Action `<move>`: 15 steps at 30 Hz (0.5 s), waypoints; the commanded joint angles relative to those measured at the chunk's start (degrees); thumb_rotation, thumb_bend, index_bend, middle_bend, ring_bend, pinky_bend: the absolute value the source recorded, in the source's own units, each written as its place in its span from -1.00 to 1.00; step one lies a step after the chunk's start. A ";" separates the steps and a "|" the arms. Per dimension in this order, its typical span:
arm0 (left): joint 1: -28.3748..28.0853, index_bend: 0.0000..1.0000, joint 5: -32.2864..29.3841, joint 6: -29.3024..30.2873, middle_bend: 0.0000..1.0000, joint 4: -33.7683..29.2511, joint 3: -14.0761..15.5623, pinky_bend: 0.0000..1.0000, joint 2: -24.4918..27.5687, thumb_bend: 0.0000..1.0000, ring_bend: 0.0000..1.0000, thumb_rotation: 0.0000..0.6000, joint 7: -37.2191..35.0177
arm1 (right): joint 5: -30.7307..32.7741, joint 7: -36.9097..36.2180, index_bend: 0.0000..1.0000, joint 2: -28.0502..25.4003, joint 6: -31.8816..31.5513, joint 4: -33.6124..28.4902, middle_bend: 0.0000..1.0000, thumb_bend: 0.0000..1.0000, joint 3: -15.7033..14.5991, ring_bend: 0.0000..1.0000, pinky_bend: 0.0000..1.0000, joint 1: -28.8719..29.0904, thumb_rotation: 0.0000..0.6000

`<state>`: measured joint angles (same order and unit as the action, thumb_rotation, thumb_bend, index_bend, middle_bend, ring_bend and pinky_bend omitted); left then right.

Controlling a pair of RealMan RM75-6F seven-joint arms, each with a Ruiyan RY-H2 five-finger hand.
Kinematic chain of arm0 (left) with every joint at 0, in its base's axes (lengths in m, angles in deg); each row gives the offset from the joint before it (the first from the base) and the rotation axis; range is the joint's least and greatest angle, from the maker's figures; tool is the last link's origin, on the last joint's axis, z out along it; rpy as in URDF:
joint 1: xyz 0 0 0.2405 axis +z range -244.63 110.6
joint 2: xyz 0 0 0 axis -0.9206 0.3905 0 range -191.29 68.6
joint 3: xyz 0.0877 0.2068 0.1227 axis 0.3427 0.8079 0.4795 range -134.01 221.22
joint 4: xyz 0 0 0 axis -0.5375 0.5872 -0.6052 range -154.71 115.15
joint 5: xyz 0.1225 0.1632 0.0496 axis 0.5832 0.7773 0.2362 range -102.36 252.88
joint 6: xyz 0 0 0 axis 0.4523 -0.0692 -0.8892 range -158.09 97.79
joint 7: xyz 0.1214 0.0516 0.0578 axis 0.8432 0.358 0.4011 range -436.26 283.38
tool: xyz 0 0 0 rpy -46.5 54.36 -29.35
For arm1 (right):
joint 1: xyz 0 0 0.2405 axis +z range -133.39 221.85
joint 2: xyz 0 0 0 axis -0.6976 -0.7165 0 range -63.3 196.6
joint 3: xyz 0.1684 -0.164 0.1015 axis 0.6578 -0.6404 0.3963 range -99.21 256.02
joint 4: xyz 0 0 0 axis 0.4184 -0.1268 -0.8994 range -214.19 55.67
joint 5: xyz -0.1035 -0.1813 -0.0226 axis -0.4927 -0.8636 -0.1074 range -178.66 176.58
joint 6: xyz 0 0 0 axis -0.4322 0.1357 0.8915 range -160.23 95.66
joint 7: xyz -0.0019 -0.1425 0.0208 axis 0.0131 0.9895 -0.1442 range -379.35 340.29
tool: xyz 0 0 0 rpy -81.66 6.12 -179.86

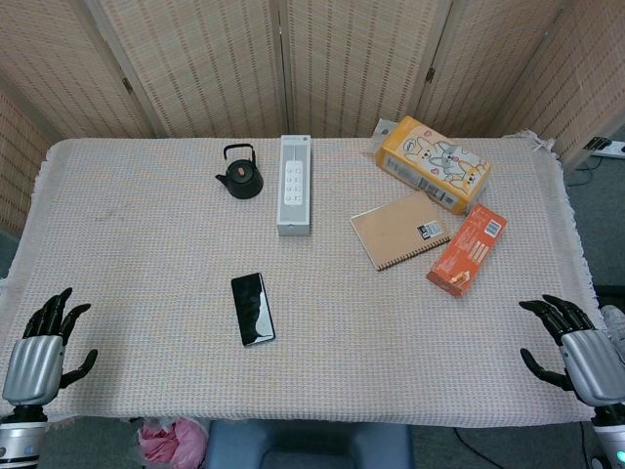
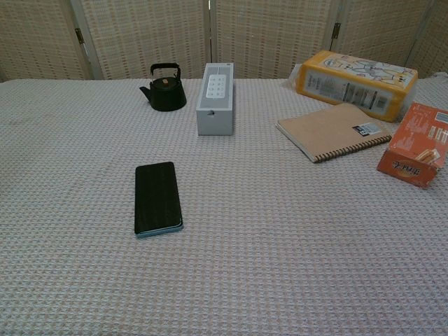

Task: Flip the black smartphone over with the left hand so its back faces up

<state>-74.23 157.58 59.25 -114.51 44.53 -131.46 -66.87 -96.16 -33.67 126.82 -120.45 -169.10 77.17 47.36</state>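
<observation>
Fingers (image 1: 49, 315) of the left hand (image 1: 37, 352) are spread apart and hold nothing; the hand sits at the desk's (image 1: 127, 254) near left corner, well apart from the phone (image 1: 253, 309). The phone lies flat near the middle of the desk, a little left of centre, glossy screen up, its long axis running near to far with the far end leaning slightly left. It will likely handle as a thin, stiff, smooth slab, light but slippery, lying close against the woven cloth, so there is little to get under; the long side edges look the best place to pinch it, or one edge could be tipped up first. Beyond it stand a kettle (image 1: 240, 174) and a white box (image 1: 294, 185), then further right a notebook (image 1: 401, 229), a yellow carton (image 1: 436, 162) and an orange pack (image 1: 468, 249). At the near right corner the right hand (image 1: 576, 347) is likewise empty, fingers apart.
</observation>
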 commanded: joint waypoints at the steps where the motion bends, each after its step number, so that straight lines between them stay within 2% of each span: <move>1: 0.02 -0.56 0.42 -0.47 -0.89 0.21 -0.14 -0.69 0.05 -0.36 -0.96 1.00 -0.13 | 0.08 0.13 -0.59 -0.04 0.06 -0.06 -0.54 -0.45 -0.03 -0.71 -0.64 -0.03 1.00; 7: -0.34 -0.55 2.79 -1.09 -0.88 0.29 -0.39 -0.69 0.41 -0.36 -0.96 1.00 -2.29 | -0.01 0.34 -0.59 -0.22 -0.32 -0.29 -0.54 -0.45 -0.07 -0.71 -0.64 -0.24 1.00; 11: -2.58 -0.47 5.93 -4.36 -0.68 -0.62 -0.03 -0.69 2.36 -0.36 -0.85 1.00 -6.13 | -0.23 0.59 -0.59 -0.48 -0.77 -0.55 -0.54 -0.45 0.07 -0.71 -0.64 -0.30 1.00; 15: -6.77 -0.46 9.08 -9.50 -0.58 -1.29 -0.43 -0.69 4.36 -0.36 -0.78 1.00 -7.47 | -0.44 0.86 -0.59 -0.52 -0.47 -0.70 -0.54 -0.45 0.08 -0.71 -0.64 -0.04 1.00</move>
<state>-78.83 164.83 52.10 -115.29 44.31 -128.35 -73.22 -96.58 -32.84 126.29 -120.93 -169.79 77.25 47.30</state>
